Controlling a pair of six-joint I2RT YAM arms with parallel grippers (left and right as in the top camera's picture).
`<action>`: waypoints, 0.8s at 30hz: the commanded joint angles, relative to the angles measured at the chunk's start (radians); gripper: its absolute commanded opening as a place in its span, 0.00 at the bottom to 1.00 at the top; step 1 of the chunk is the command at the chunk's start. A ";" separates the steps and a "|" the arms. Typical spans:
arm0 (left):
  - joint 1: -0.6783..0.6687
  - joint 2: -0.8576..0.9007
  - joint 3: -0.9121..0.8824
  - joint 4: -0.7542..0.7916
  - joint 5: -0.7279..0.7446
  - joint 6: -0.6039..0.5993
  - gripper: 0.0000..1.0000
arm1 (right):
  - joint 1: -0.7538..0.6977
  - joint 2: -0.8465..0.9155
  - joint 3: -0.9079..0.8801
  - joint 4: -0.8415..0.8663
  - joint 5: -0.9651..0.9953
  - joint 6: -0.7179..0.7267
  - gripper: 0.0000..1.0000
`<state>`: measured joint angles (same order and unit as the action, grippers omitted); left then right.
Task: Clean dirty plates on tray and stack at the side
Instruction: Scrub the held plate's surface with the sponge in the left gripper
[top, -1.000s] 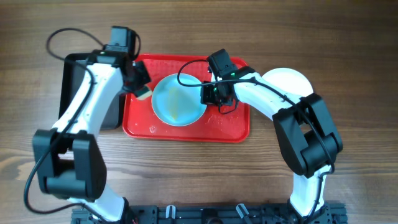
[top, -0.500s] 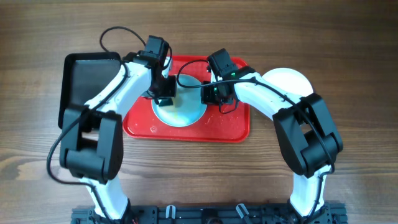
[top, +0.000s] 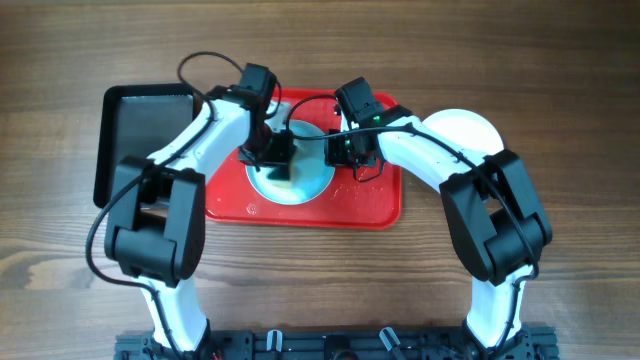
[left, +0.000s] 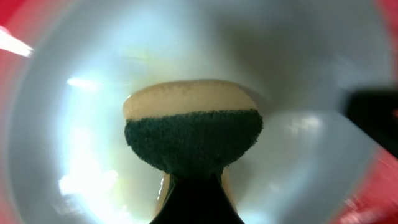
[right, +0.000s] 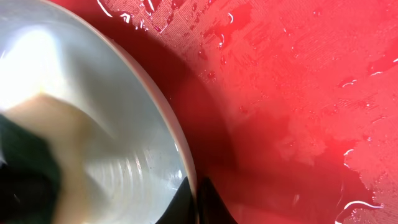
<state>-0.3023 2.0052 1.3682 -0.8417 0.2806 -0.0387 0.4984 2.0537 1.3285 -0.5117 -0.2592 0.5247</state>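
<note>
A pale aqua plate (top: 310, 183) lies on the red tray (top: 350, 210). My left gripper (top: 273, 160) is over the plate's left part, shut on a sponge (left: 193, 127) with a tan side and a dark green scrub side. The sponge presses on the plate's inside (left: 311, 81). My right gripper (top: 337, 152) is shut on the plate's right rim (right: 186, 180). The plate (right: 106, 112) and the sponge (right: 31, 143) also show in the right wrist view. A second plate (top: 468, 130) lies on the table to the right of the tray. A third plate is not visible.
A black rectangular tray (top: 140, 125) lies left of the red tray. The red tray's floor (right: 298, 93) is wet with drops and streaks. The wooden table (top: 320, 290) runs all round.
My left arm has swung right from the tray's left edge to over the plate, carrying the sponge onto it. The right arm and the plate have stayed put.
</note>
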 joint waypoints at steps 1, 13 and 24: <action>-0.061 0.041 -0.010 -0.009 0.200 0.098 0.04 | -0.002 0.032 -0.022 0.002 0.031 -0.014 0.04; -0.063 0.041 -0.010 0.032 -0.607 -0.332 0.04 | -0.002 0.032 -0.022 0.001 0.031 -0.018 0.04; -0.068 0.041 -0.010 0.148 -0.707 -0.397 0.04 | -0.002 0.032 -0.022 0.000 0.034 -0.021 0.04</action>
<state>-0.3893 2.0159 1.3685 -0.7033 -0.3092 -0.4068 0.4995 2.0563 1.3285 -0.4896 -0.2588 0.5220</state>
